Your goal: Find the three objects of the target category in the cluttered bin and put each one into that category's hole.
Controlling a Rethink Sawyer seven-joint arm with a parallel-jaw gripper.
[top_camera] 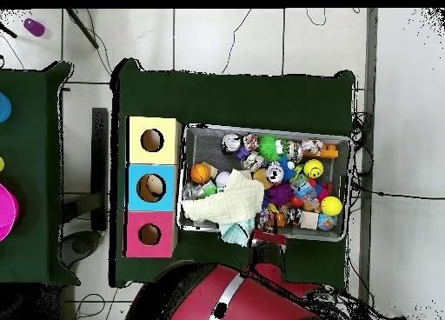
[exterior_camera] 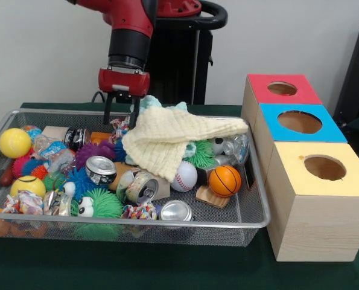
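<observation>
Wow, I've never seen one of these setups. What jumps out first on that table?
Probably the wire mesh bin crammed with bright toys, balls and crushed cans, with a pale yellow knitted cloth draped over the pile's middle. The red and black arm hangs its gripper over the bin's far edge, just left of the cloth. Beside the bin stand three wooden boxes with round holes, topped red, blue and yellow.

Bin (exterior_camera: 260, 199) and three boxes side by side
A cloth (exterior_camera: 167, 142) lies over the clutter in the bin; the boxes (exterior_camera: 315, 199) stand in a row just right of it
</observation>
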